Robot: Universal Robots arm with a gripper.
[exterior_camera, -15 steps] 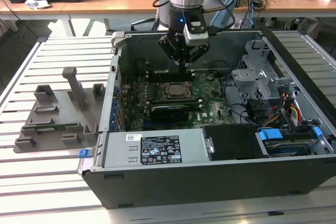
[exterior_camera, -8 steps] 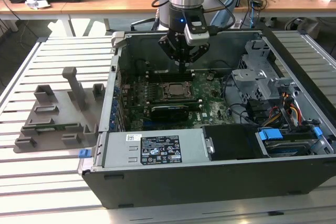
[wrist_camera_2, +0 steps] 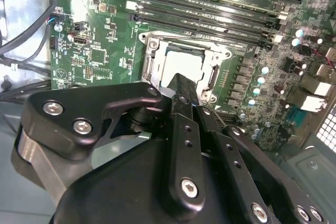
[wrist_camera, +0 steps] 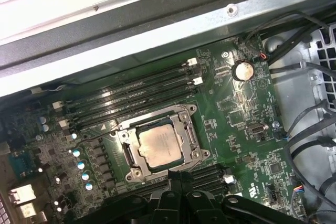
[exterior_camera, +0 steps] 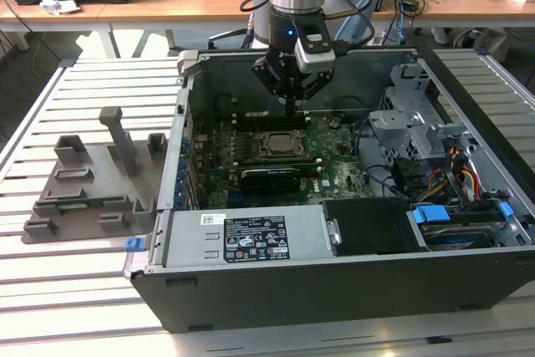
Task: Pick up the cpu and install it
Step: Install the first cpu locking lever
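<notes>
The slatted table (exterior_camera: 100, 290) bears the open case (exterior_camera: 334, 298), with the motherboard (exterior_camera: 338, 175) inside. In the exterior view the gripper (exterior_camera: 290, 108) hangs at 12 o'clock from the socket (exterior_camera: 258, 146), fingers together and holding nothing. The cpu (wrist_camera: 160, 144) lies flat in the socket, beside the memory slots (wrist_camera: 131, 95).

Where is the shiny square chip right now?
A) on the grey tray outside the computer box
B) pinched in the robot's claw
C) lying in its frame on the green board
C: the cpu lies flat inside the socket frame on the green board, and the gripper hovers close over it.
</notes>
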